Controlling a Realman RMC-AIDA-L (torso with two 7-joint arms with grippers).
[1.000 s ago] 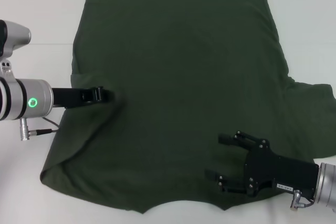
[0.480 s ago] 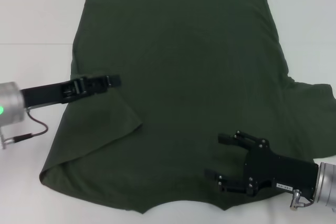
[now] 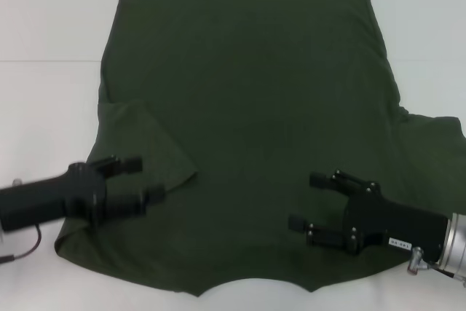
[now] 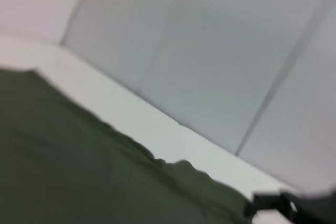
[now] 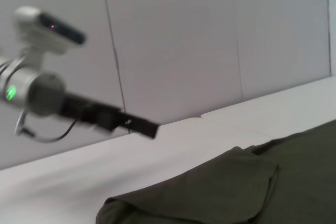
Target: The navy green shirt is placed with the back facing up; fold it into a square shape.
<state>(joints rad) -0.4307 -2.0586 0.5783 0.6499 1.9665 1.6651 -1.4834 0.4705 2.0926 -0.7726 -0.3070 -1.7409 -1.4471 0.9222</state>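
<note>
Comparing the head views shows one clear change: the left gripper [image 3: 138,180], which one second ago was pinching the left sleeve over the body of the navy green shirt [image 3: 247,92], has let go and drawn back toward the near left. Its fingers now stand apart and hold nothing. The left sleeve [image 3: 142,143] remains folded inward as a triangular flap lying on the shirt's back, its tip near the garment's middle height.

Meaning for the task: the first inward fold on the left side appears complete, and the left arm seems to be repositioning near the near-left corner of the garment. The right sleeve [image 3: 433,158] is not yet folded; it lies spread outward at the right edge.

Shirt position: the garment lies flat on the white table [image 3: 51,27], hem at the far side, neckline notch at the near edge between the two arms.

End effector relations:
- Left gripper: above the near-left part of the shirt, just near of the folded flap; not in contact with the fabric.
- Right gripper [image 3: 317,205]: fingers apart, empty, above the near-right part of the shirt, with the unfolded right sleeve to its right.

The right wrist view shows the folded cloth edge [image 5: 210,187] with the left arm [image 5: 79,106] beyond it.
</note>
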